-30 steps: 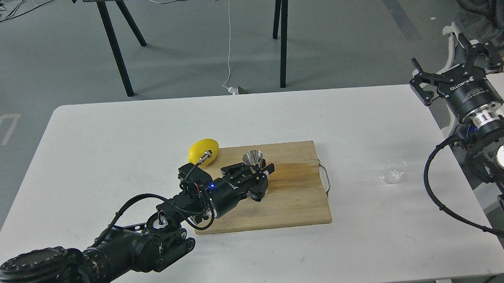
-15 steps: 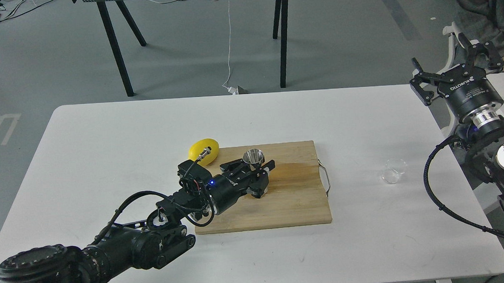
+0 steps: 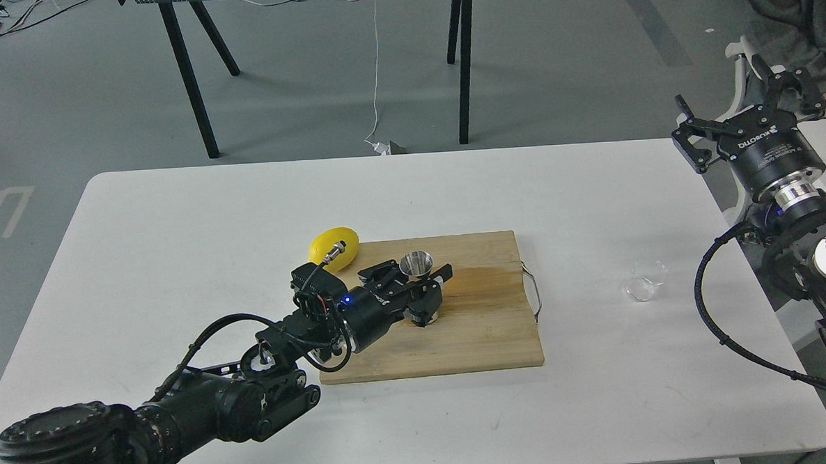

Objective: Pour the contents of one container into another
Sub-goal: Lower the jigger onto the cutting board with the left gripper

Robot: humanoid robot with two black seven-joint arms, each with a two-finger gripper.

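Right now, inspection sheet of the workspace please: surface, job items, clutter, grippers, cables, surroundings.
Surface: white table, wooden cutting board at its centre.
Job's things: steel jigger upright on the board; clear glass cup on the table, right of the board.
Clutter: lemon at the board's far left corner.
Grippers: left gripper, jaws around the jigger's waist; right gripper open, raised off the table's right edge.
Cables: black cables on both arms; white cord on the floor.
Surroundings: black-legged table behind; seated person far right.
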